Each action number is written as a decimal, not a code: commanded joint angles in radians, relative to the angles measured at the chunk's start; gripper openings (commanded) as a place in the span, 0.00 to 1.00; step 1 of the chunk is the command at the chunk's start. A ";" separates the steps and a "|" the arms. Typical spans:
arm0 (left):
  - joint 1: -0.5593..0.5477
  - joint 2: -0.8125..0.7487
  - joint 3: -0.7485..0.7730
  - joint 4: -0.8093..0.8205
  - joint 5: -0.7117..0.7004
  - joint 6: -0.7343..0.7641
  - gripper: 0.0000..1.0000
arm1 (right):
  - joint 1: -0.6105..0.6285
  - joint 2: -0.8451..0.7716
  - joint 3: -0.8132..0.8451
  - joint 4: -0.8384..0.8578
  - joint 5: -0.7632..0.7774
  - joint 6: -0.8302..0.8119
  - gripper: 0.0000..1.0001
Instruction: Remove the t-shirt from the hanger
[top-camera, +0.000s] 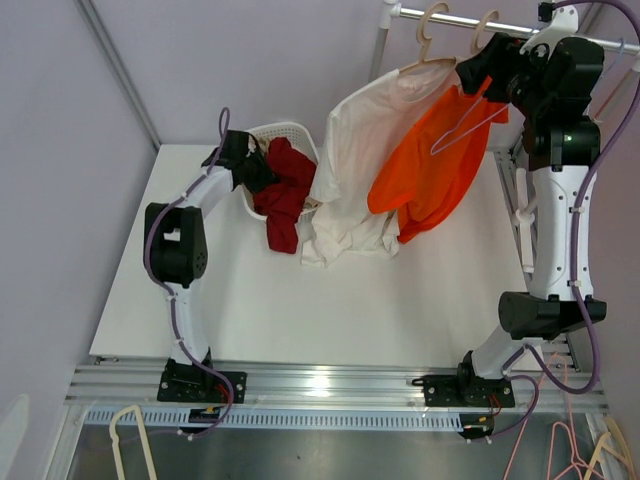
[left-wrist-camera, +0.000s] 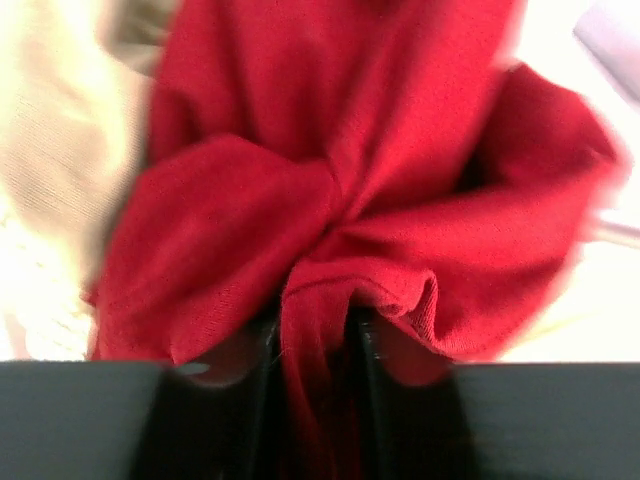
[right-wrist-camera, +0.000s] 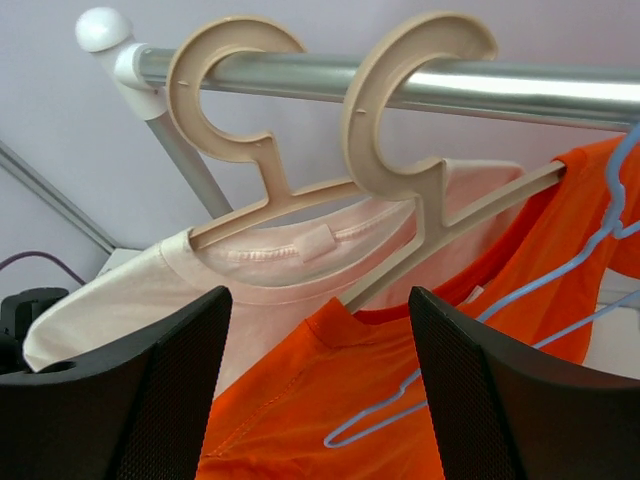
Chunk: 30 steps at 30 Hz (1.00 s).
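Observation:
An orange t-shirt (top-camera: 430, 170) (right-wrist-camera: 320, 400) hangs on a beige plastic hanger (right-wrist-camera: 420, 190) from the rail (top-camera: 470, 20) at the back right. My right gripper (top-camera: 480, 65) (right-wrist-camera: 320, 300) is open just in front of its collar, one finger on each side, touching nothing. A thin blue wire hanger (right-wrist-camera: 560, 290) lies against the orange cloth. At the left, my left gripper (top-camera: 255, 170) (left-wrist-camera: 312, 330) is at the basket. Its jaws stand a little apart, with a loose fold of a red t-shirt (left-wrist-camera: 330, 180) (top-camera: 285, 195) between them.
A cream t-shirt (top-camera: 350, 170) (right-wrist-camera: 250, 290) hangs on a second beige hanger (right-wrist-camera: 230, 120) left of the orange one, its hem on the table. The white basket (top-camera: 285, 130) stands at the back left; the red shirt spills over its rim. Loose hangers (top-camera: 130, 440) lie below the table's near edge.

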<state>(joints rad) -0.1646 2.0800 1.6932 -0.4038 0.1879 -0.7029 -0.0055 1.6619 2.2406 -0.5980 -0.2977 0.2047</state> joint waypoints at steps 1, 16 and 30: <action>0.016 0.045 0.034 -0.041 0.093 -0.018 0.41 | 0.028 0.012 0.068 -0.019 0.046 -0.019 0.76; -0.136 -0.553 -0.155 0.118 -0.220 0.227 1.00 | 0.111 0.128 0.166 -0.109 0.258 -0.016 0.75; -0.349 -0.851 -0.409 0.614 0.142 0.574 0.99 | 0.147 0.190 0.214 -0.129 0.503 0.027 0.74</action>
<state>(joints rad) -0.4683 1.1976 1.3270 0.1127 0.2062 -0.2584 0.1303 1.8416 2.4077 -0.7437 0.1307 0.2134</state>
